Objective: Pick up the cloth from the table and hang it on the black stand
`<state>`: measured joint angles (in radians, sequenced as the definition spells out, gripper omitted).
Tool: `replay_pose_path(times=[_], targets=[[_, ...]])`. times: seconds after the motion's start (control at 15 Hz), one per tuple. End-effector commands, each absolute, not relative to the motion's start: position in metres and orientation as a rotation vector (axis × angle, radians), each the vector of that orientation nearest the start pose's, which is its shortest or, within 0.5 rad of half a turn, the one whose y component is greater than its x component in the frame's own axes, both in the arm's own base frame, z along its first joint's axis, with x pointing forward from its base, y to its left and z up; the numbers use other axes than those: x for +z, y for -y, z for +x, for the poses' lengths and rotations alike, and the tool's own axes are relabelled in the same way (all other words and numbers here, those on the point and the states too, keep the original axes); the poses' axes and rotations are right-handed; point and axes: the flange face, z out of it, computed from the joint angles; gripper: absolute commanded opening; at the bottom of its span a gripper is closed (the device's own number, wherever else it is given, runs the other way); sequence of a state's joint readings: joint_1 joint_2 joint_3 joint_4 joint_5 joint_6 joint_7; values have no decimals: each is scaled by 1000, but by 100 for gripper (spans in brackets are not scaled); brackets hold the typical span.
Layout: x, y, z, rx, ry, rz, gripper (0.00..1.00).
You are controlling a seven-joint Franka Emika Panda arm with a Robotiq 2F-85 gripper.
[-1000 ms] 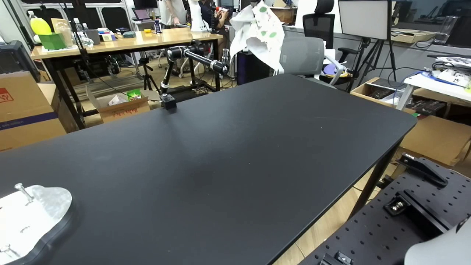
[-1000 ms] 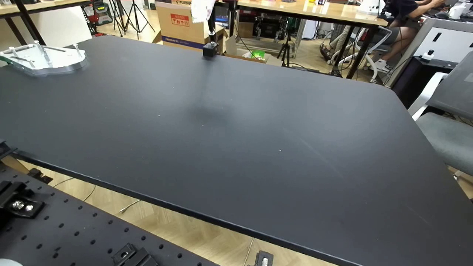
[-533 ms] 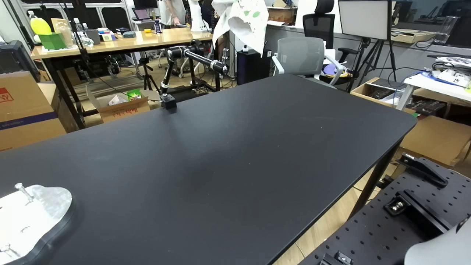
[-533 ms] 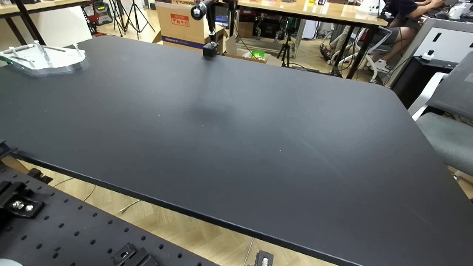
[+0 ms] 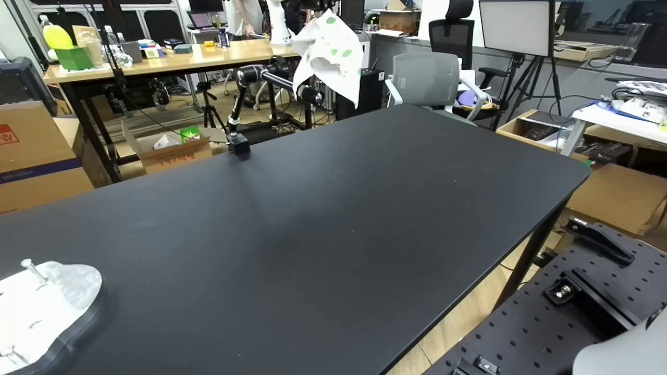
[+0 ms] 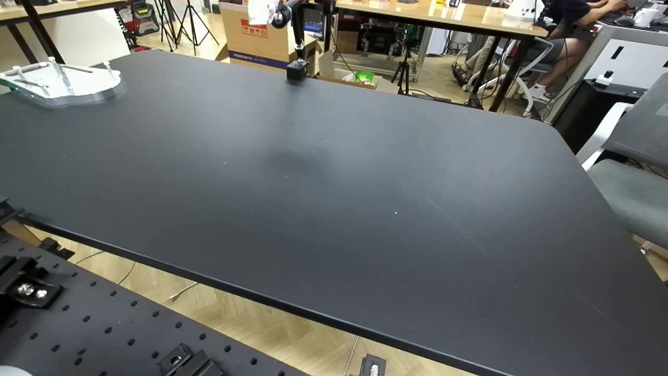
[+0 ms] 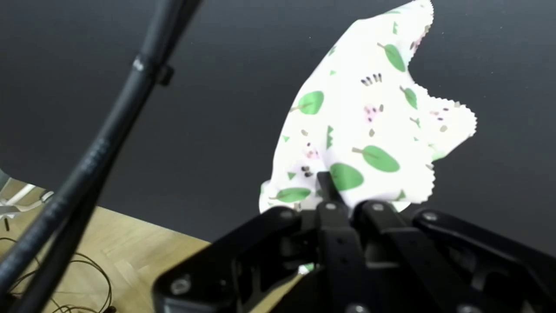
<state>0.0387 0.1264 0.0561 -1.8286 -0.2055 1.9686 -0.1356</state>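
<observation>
You've got it clamped: your end effector (image 7: 332, 191) has its jaws together on the white cloth printed with green leaves (image 7: 369, 117), and in the wrist view the fabric flares out past the tips, scalloped edges loose, with the matte black surface (image 7: 208, 108) behind it. Look at an exterior view: the cloth (image 5: 333, 57) hangs in the air, a corner pointing down, over by the black jointed stand (image 5: 251, 75) that rises from a square base at the surface's edge, and from that angle it covers part of the stand's upper bar. In an exterior view the cloth's lower end (image 6: 261, 11) shows just beside the bar's rounded end (image 6: 282, 18); you can't tell whether they touch. On the surface, well apart from the stand, sits a white curved-edged board with short upright posts (image 6: 73, 86). Beyond the edge there's a brown cardboard box with a purple band (image 6: 255, 44) and a grey mesh chair with pale armrests (image 5: 424, 78).
</observation>
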Motion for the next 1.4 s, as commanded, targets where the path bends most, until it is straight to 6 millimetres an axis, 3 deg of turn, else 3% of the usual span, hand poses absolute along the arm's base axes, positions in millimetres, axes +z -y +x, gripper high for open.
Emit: replay_pose_path(times=[0.0,0.4,0.73,0.8,0.87,1.33], targets=[[454,-54,616,32,513,-3269,2],[442,-77,629,81,560,-3264,2],[434,-74,634,140,546,-3255,2],[433,-72,635,161,542,-3253,32],[433,-70,634,174,542,-3255,32],[438,-55,632,205,504,-3263,79]])
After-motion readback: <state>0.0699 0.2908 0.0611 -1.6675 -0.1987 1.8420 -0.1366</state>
